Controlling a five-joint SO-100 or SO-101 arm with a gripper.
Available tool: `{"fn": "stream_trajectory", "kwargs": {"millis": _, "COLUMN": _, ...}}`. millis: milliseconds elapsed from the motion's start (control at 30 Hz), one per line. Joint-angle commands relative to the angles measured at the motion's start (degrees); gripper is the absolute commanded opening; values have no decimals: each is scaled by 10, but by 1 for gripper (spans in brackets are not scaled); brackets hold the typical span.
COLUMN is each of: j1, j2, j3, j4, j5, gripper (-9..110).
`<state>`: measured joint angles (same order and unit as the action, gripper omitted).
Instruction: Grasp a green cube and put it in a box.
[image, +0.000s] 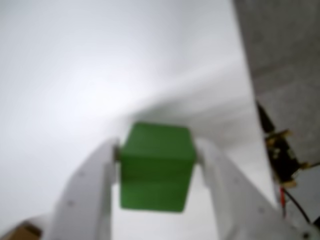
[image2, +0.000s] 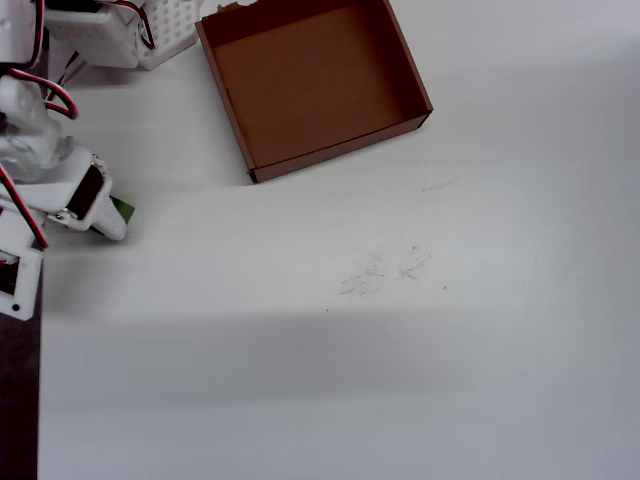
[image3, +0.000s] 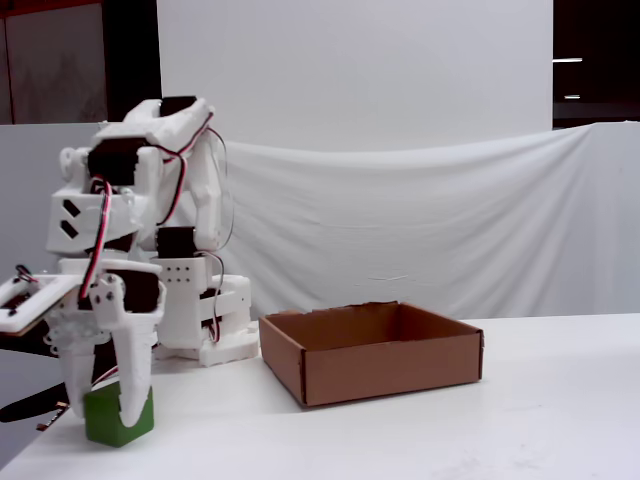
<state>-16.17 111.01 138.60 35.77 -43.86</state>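
While my gripper (image: 157, 150) squeezed the green cube (image: 156, 167) from both sides, the cube sat low at the white surface (image3: 480, 430) near its left edge in the fixed view. The box (image3: 375, 352) stood well apart, open, nothing inside.

A makeshift lab bench is suggested by a white table (image2: 400, 380), draped sheet backdrop (image3: 420, 220) and exposed wiring (image3: 100, 240).

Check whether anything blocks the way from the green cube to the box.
Nothing visible does. The gripper is shut on the green cube at the table's left edge in the fixed view, and only bare white table lies between it and the box.
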Motion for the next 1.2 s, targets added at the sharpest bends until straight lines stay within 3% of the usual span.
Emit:
{"fn": "stream_trajectory", "kwargs": {"millis": 0, "j1": -7, "j2": -3, "j3": -30, "j4": -10, "j5": 2, "gripper": 20}}
{"fn": "stream_trajectory", "kwargs": {"millis": 667, "j1": -11, "j2": -9, "j3": -40, "j4": 4, "j5": 6, "gripper": 14}}
{"fn": "stream_trajectory", "kwargs": {"millis": 1167, "j1": -50, "j2": 10, "j3": -258, "j4": 213, "j5": 6, "gripper": 14}}
